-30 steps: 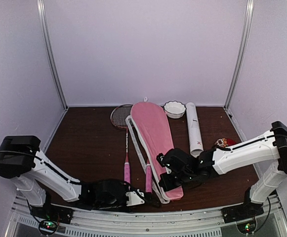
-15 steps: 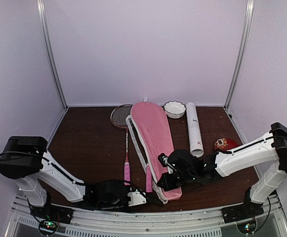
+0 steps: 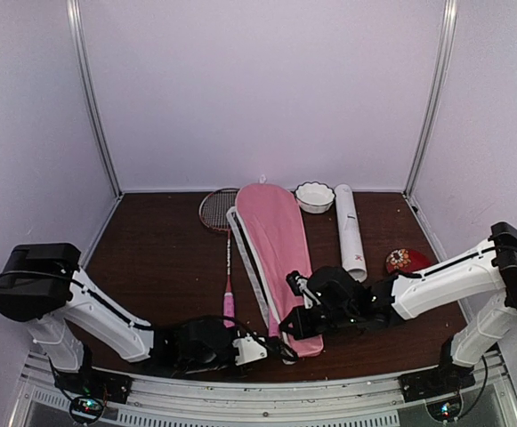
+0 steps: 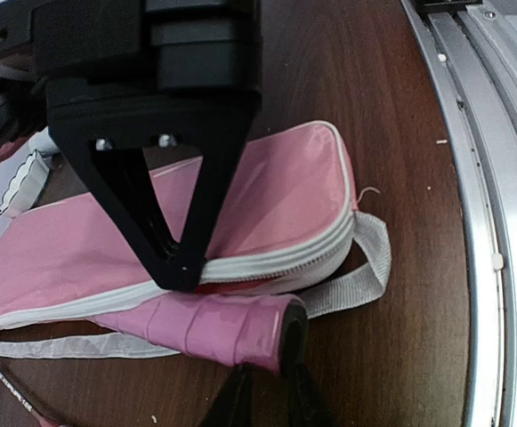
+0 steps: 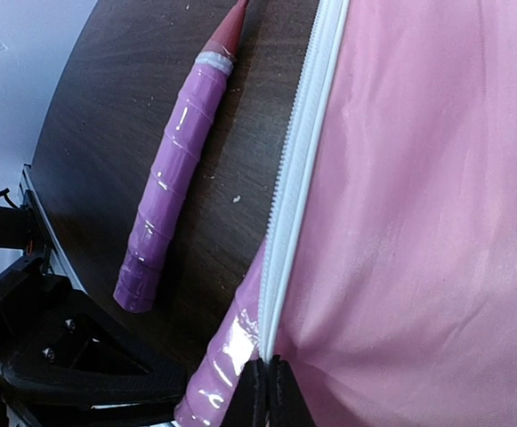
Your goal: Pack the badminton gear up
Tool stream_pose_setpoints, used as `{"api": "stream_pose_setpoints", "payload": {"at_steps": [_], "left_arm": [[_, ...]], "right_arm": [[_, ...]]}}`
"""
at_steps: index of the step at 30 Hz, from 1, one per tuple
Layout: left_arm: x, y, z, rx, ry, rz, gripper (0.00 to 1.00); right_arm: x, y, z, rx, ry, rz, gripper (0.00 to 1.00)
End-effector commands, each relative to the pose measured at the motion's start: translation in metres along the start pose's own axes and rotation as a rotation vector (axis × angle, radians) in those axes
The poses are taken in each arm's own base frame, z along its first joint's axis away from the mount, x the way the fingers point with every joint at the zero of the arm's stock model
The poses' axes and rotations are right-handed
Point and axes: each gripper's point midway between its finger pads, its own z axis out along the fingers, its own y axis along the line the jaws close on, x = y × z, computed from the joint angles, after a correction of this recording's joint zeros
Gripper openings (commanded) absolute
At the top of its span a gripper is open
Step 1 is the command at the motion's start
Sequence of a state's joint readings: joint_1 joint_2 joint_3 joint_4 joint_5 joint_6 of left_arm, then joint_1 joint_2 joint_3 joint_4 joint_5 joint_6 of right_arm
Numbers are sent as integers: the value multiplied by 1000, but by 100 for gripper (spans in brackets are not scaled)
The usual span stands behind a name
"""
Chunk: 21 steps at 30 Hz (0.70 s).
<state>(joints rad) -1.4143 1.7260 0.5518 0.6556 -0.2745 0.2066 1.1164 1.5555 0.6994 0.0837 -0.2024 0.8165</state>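
At the near end of the surface (image 3: 151,258), right by my arm bases, I'd call this job less than half done.

My right gripper (image 5: 268,390) is pinched together on the zipper edge of the pink cover (image 3: 274,236), propping its mouth open. The tucked racket (image 4: 206,322) looks like it's inside the cover, with only its pink handle poking out at the opening. I can't see its head, so that's a guess. My left gripper (image 4: 267,400) has a finger on either side of that handle's butt end. I honestly can't tell whether it has bitten down or is just framing it.

The loose racket (image 5: 171,191) isn't packed. It lies flat on the wood just left of the cover, handle toward me. The white tube (image 3: 348,229) is lying well to the right of the cover, untouched as far as I can see.

So what's left, by my reckoning: push the tucked racket fully in, get the loose one in, zip up, then sort out the tube and the birdies.

Head count:
- rackets: two
- cover: one
- tube: one
- shuttlecocks: zero that I can spot in any view
- non-gear: one little white bowl (image 3: 314,197) at the back and one red dish (image 3: 406,260) on the right
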Motion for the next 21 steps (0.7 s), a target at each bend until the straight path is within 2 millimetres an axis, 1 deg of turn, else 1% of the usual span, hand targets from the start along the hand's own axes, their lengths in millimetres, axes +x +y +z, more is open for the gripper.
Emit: {"api": "stream_pose_setpoints", "payload": {"at_steps": [1,5,10,12,16,19,21], "left_arm": [[-28,37,10,-98,-121,-95,16],[-24,33,19,-92,-124,-92,16],[-31,36,22,-94,-145,-100,16],[-37,41,20,-106,-158,-99,16],[-57,49,13,-107,-196,-102,16],[-54,46,23,-92,-185,-112,15],[-40,39,35,-79,-163,-119,15]], "right_arm": [[0,22,-12,-108,-5,9,0],[0,25,-15,-121,-7,16,0],[5,25,-13,-142,2,41,0],[7,24,-11,-143,7,51,0],[11,25,-10,-158,11,61,0],[10,30,-11,-178,4,62,0],[7,36,-13,-198,-3,66,0]]}}
